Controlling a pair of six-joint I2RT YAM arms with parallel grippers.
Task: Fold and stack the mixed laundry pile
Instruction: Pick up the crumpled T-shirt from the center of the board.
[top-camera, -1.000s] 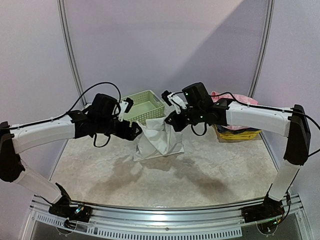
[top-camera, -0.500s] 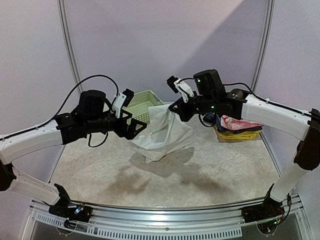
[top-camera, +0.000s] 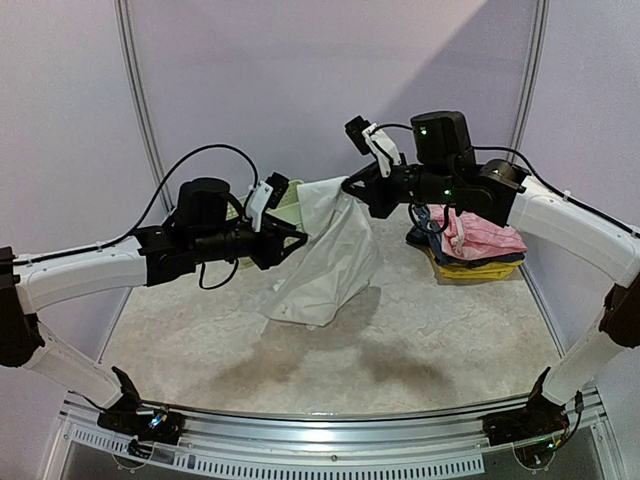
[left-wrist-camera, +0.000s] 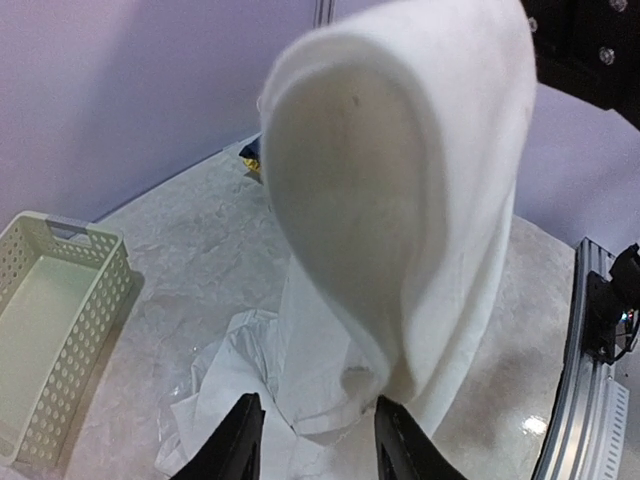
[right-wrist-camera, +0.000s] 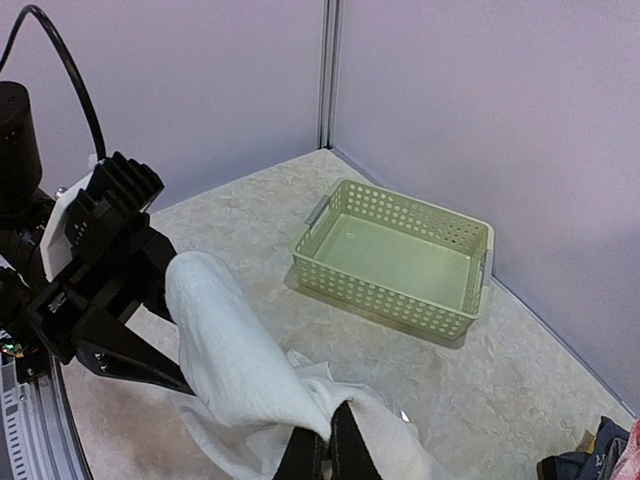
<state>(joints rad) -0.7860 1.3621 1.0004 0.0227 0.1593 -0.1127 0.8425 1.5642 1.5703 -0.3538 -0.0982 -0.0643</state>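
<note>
The large white garment (top-camera: 325, 255) of the laundry pile hangs in the air. Its upper corner is pinched in my right gripper (top-camera: 352, 190), whose jaws are shut on it (right-wrist-camera: 328, 435). Its lower end trails on the table (left-wrist-camera: 230, 400). My left gripper (top-camera: 295, 238) is at the garment's left edge, level with the upper part. The jaws stand apart (left-wrist-camera: 315, 405), with the hanging fold just ahead of the tips. The thin pink piece (top-camera: 485, 235) lies at the right on top of folded clothes.
A pale green lattice basket (right-wrist-camera: 400, 255) stands at the back near the wall, also seen in the left wrist view (left-wrist-camera: 50, 330). Folded dark blue and yellow clothes (top-camera: 470, 268) are stacked at the right under the pink piece. The metal rail (top-camera: 320, 440) runs along the near edge.
My right gripper has risen, lifting the upper part of the white garment higher. My left gripper has moved up and right to the garment's edge, and its jaws have narrowed.
</note>
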